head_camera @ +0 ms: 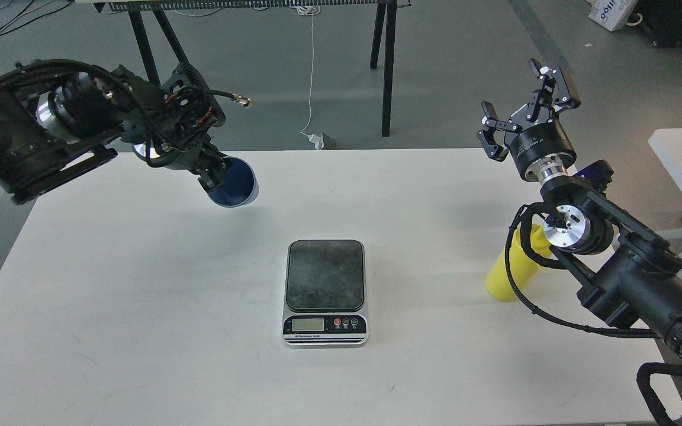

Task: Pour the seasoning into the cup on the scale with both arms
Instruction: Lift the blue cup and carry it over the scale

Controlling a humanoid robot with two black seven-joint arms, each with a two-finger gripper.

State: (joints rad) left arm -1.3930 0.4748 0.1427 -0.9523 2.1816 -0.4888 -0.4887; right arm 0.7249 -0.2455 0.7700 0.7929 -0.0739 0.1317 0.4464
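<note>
Left gripper (214, 171) clasping tilted cup (235, 183), right gripper (524, 115) spread — scale (325, 290) bare

The bench (140, 307) is smooth matt white. The scale (325, 293) has a dull, smudged dark grey platform over a silvery body. The seasoning bottle (504, 281) looks like smooth yellow plastic. The cup (235, 183) shows a glossy dark blue inside.

White table (140, 307): scale (325, 291), seasoning (510, 275).
</note>
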